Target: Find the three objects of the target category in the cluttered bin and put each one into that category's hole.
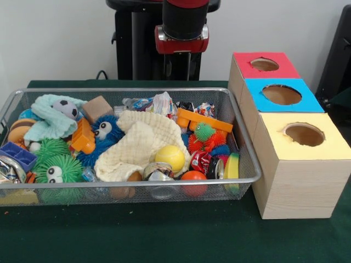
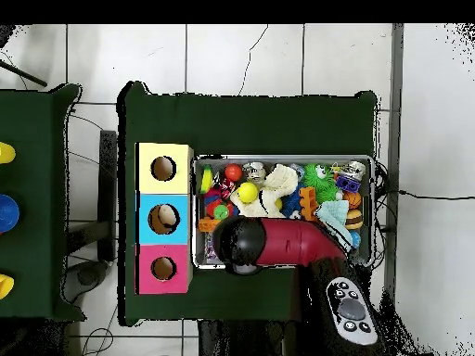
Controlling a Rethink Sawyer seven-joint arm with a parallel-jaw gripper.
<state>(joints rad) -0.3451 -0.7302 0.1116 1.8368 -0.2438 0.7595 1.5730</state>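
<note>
Wire mesh bin (image 1: pixel 241 118) is sitting on the green surface (image 1: pixel 181 235), packed with clutter. A cream cloth (image 1: pixel 140 145) is lying across the middle, covering whatever is under it. A yellow ball (image 1: pixel 170 157) is resting on the cloth's front edge; an orange ball (image 1: pixel 193 178) is sitting just beside the front rim, partly behind the mesh. A green spiky toy with eyes (image 1: pixel 57 170) and a blue fuzzy toy with eyes (image 1: pixel 104 134) are sitting toward one end, with a small soccer ball (image 1: pixel 67 108) lying on a mint cloth (image 1: pixel 49 118). An orange plastic piece (image 1: pixel 204 120) is leaning near the back, and small spiky balls (image 1: pixel 205 137) are bunching below it. Shiny crumpled items along the front are hard to make out.

A wooden box with three holes (image 1: pixel 296 181) is standing just beside the bin: red top (image 1: pixel 263 66), blue top (image 1: pixel 281 94), yellow top (image 1: pixel 304 134). In the overhead view something pale is showing inside the blue hole (image 2: pixel 163 218); cannot tell what.

The arm (image 1: pixel 182 27) is hanging above the bin's back edge, cut off by the frame's top in the front view. From overhead its red and black body (image 2: pixel 278 243) is hiding part of the bin. The gripper is spread open.

Which items are the target category is not discernible; all candidates are lying in the bin.
</note>
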